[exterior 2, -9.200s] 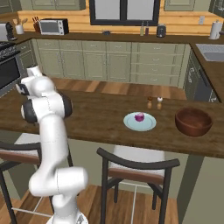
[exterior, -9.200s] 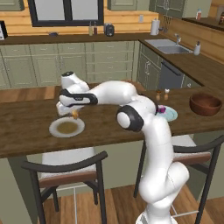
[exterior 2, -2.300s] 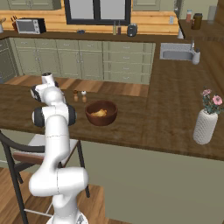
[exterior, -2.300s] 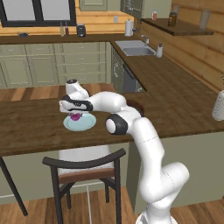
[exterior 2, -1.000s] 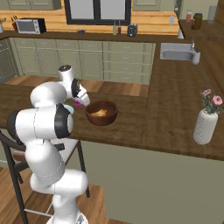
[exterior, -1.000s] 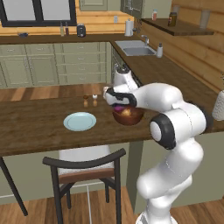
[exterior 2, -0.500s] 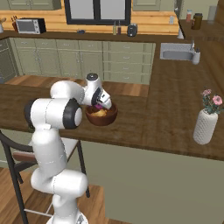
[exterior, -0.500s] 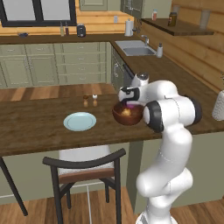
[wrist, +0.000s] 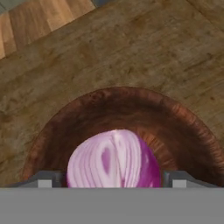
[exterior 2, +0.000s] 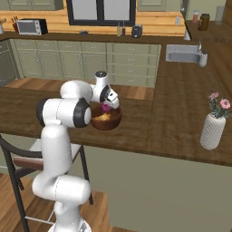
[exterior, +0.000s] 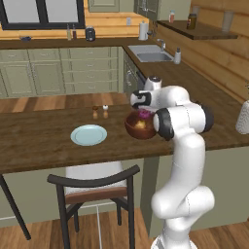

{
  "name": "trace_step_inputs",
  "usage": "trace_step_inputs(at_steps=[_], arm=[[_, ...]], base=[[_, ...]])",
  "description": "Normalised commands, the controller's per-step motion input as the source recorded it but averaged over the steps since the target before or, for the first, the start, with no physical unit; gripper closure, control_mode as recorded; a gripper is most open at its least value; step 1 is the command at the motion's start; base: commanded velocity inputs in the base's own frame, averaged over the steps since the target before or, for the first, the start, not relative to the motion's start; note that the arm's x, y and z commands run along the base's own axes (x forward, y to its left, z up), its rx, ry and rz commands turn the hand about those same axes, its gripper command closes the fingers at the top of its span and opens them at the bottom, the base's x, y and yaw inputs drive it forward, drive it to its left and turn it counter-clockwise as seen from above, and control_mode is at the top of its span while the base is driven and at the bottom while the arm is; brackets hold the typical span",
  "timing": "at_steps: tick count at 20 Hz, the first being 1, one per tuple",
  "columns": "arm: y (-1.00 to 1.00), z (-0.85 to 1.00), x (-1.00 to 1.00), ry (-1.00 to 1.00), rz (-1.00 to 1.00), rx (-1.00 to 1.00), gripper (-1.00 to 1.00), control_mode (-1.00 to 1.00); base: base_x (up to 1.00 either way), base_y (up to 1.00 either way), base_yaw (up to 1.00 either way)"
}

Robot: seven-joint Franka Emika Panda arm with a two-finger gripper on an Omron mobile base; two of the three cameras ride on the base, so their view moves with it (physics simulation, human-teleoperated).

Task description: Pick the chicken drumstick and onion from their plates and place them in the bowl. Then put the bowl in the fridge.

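Gripper point(wrist: 113, 177) poised over the bowl point(wrist: 175, 122), jaws spread wide, a dark fingertip point(wrist: 43, 178) showing on either side of the onion point(wrist: 114, 159). Onion sits between the tips, cut face up, over the bowl's hollow; contact with the pads cannot be told. Chicken drumstick point(exterior 2: 103, 118) lies in the bowl just below the gripper, beside the purple piece. Bowl rests on the wooden table point(exterior: 39, 141). Pale blue plate point(exterior: 88, 134) stands well apart from the gripper.
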Motion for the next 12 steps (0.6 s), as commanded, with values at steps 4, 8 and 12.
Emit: trace_step_inputs(at_steps=[4,8,12], arm=[[-0.39,0.0,-0.54,0.0,0.07,0.01,-1.0,-1.0],[-0.79,0.0,-1.0,0.0,0.05,0.03,-1.0,-1.0],[-0.45,-0.28,-0.78,0.05,0.04,0.0,-1.0,-1.0]], base=[[0.0,0.0,0.0],[0.0,0.0,0.0],[0.0,0.0,0.0]])
